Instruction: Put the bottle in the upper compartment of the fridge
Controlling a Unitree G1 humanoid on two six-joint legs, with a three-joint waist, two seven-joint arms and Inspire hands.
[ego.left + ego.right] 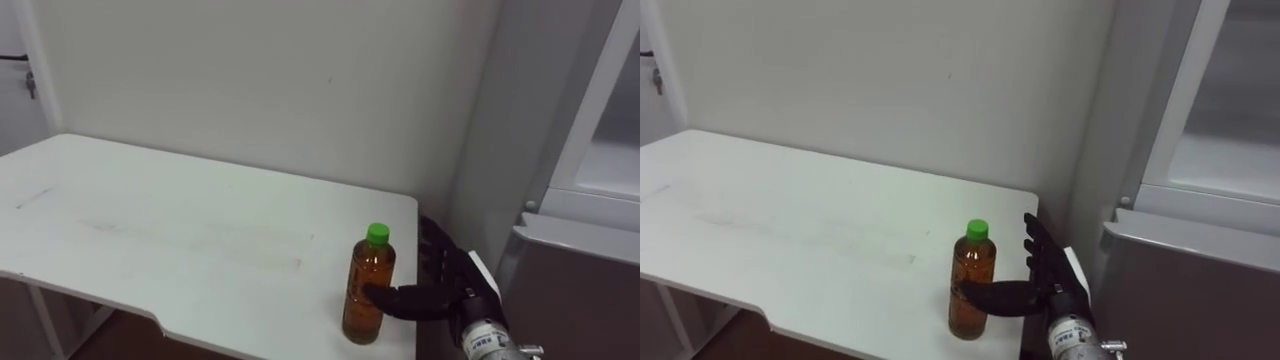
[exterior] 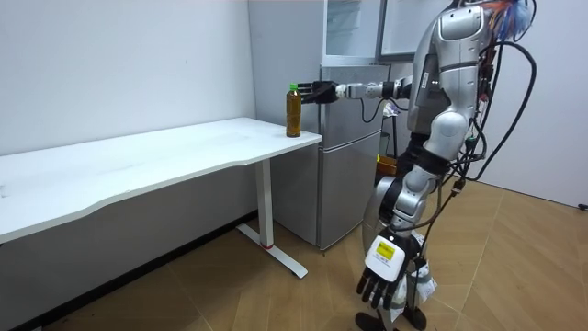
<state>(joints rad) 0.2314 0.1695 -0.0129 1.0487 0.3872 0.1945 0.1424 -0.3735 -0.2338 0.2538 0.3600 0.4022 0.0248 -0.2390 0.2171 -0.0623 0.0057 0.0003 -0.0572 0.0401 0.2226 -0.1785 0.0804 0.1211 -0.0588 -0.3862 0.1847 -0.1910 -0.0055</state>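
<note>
Right hand (image 1: 1052, 278): we log it unclenched, fingers straight and spread, thumb lying against the bottle's front. Left to right we list: white table (image 1: 790, 230); bottle (image 1: 968, 265), amber, green cap, upright near the table's right corner; fridge (image 1: 1185, 290), just beside that end. Left hand (image 2: 381, 283) hangs low, fingers relaxed.

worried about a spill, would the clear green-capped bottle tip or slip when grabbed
Likely heavy for its size: the clear green-capped bottle looks nearly full of amber liquid. Tall and narrow near the white table's corner, a sideways nudge from the right hand could tip it. Smooth sides may slip.
</note>
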